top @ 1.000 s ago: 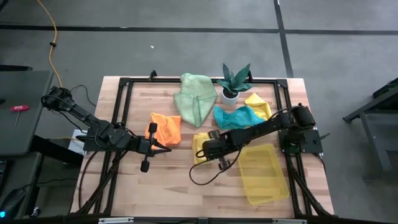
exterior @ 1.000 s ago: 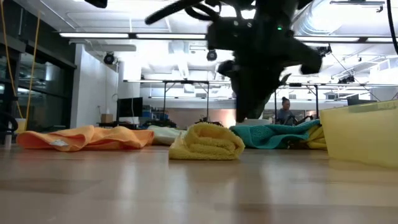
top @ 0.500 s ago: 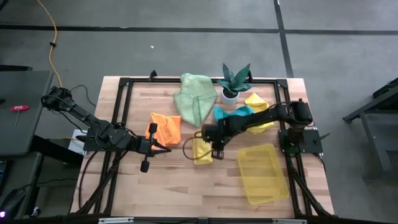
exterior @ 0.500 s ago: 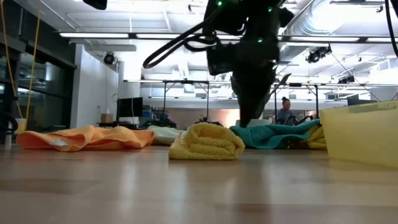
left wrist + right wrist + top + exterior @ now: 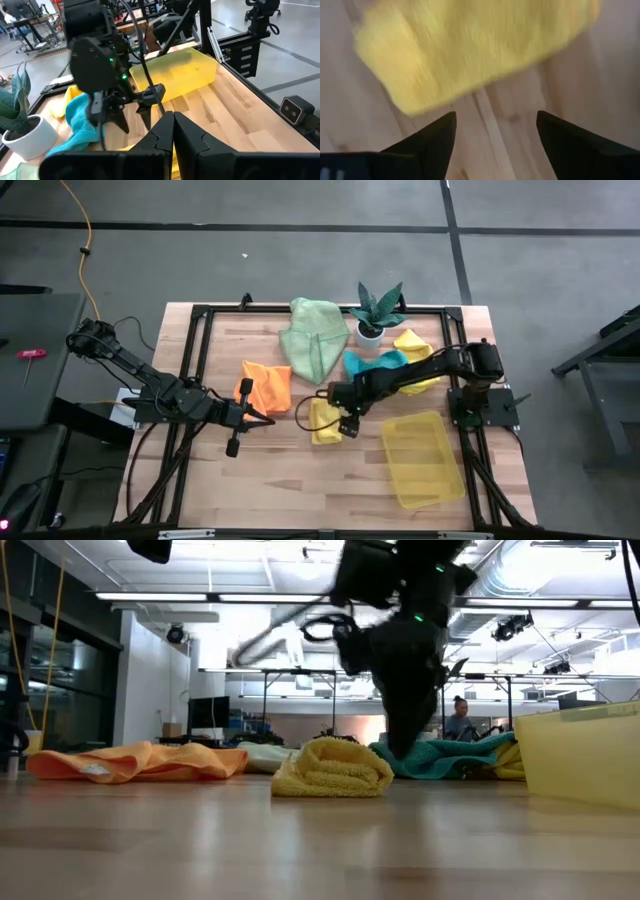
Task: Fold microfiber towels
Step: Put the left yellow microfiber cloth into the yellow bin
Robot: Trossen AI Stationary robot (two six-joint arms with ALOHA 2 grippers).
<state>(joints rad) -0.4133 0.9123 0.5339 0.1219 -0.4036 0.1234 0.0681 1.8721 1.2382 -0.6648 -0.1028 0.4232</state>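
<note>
A folded yellow towel (image 5: 324, 424) (image 5: 333, 770) (image 5: 470, 45) lies flat on the table near its middle. My right gripper (image 5: 343, 418) (image 5: 495, 142) (image 5: 134, 116) hangs open just beside it, fingers pointing down at bare wood and touching nothing. Crumpled orange (image 5: 266, 386), pale green (image 5: 312, 340), teal (image 5: 378, 367) and a second yellow towel (image 5: 414, 345) lie farther back. My left gripper (image 5: 262, 417) (image 5: 172, 131) is shut and empty, well above the table near the orange towel.
A translucent yellow tray (image 5: 420, 460) (image 5: 175, 75) stands at the near right. A small potted plant (image 5: 377, 312) stands at the far edge between the green and yellow towels. Bare wood lies along the near edge and the near left.
My right gripper has opened close by the folded yellow towel. The towel stays folded on the table.
</note>
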